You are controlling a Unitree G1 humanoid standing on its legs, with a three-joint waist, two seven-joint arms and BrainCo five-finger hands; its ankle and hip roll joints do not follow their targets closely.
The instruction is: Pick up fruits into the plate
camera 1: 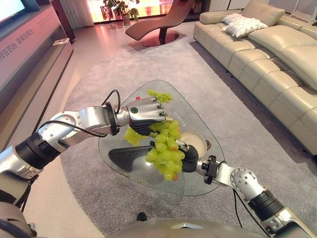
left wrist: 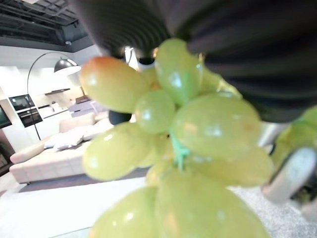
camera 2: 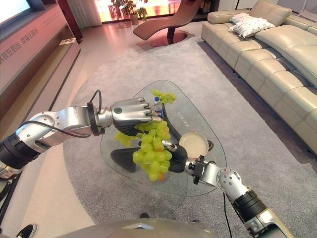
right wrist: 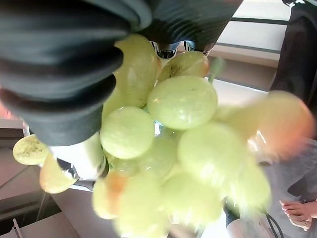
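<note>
A large bunch of green grapes (camera 1: 166, 151) hangs above the glass table (camera 1: 193, 111), held by my left hand. My left hand (camera 1: 146, 113) comes from the left, its fingers curled down over the bunch's upper part. My right hand (camera 1: 190, 158) comes from the lower right and is closing on the lower part, the grapes spilling over its dark cover. Both wrist views show grapes pressed right against the hands: grapes (left wrist: 188, 129) by the left hand (left wrist: 247, 49), grapes (right wrist: 183, 101) by the right hand (right wrist: 59, 59). A second, smaller bunch (camera 1: 159, 95) lies at the table's far side. The cream plate (camera 1: 198, 141) sits just right of the held grapes.
The table stands on a grey rug (camera 1: 237, 114). A cream sofa (camera 1: 277, 59) runs along the right. A small bottle (camera 2: 157, 104) stands on the glass just behind my left hand. A brown lounge chair (camera 1: 158, 22) is far back.
</note>
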